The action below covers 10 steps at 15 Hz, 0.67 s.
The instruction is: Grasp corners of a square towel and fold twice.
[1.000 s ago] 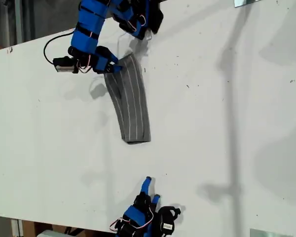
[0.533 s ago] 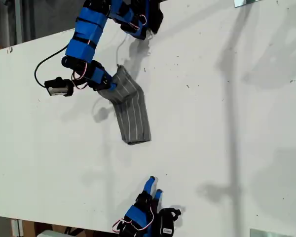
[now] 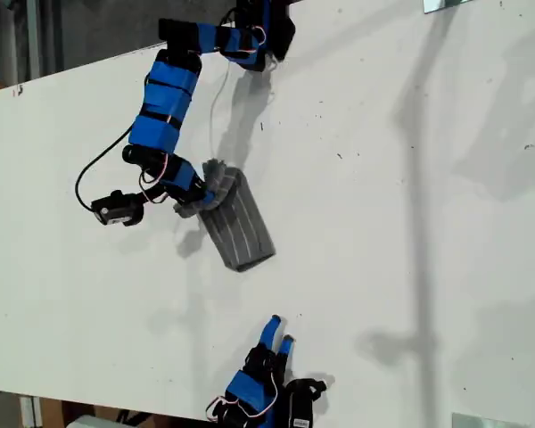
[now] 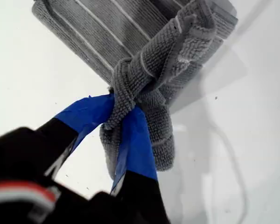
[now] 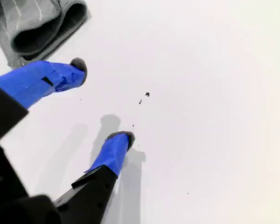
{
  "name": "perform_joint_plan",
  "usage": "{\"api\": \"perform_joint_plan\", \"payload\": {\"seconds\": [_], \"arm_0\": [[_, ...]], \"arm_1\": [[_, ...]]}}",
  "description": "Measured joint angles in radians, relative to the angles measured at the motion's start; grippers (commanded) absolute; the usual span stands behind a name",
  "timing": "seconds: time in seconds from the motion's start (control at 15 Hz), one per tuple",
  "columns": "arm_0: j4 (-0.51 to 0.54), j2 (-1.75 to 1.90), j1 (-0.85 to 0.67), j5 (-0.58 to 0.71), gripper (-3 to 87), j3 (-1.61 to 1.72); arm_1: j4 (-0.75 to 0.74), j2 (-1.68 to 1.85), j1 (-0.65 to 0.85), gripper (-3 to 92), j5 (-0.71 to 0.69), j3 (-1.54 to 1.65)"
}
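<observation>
My first claw [image 4: 123, 116] pinches a bunched end of the folded towel [image 3: 239, 225], which lies on the worktop [image 3: 410, 223]. My second claw [image 5: 102, 105], near the towel, gapes empty.

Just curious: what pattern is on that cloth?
The towel is grey with narrow white stripes, clearest in the first wrist view.

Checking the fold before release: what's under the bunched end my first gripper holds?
Under it, my first gripper clamps the bunch above the striped towel lying folded on the table. How many layers lie below is hidden.

White table [image 3: 410, 223] with small dark specks [image 5: 146, 94]
</observation>
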Motion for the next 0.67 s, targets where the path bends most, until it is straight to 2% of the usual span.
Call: {"api": "perform_joint_plan", "payload": {"seconds": [0.27,0.6,0.67], "arm_0": [[0.0,0.006,-0.018,0.025,26.1,0.006],[0.0,0.009,-0.018,0.025,26.1,0.008],[0.0,0.009,-0.018,0.025,26.1,0.008]], "arm_1": [[-0.158,-0.067,-0.117,-0.1,-0.075,-0.043],[-0.36,-0.067,-0.129,-0.1,-0.1,-0.043],[-0.38,-0.067,-0.129,5.6,-0.1,-0.043]]}}
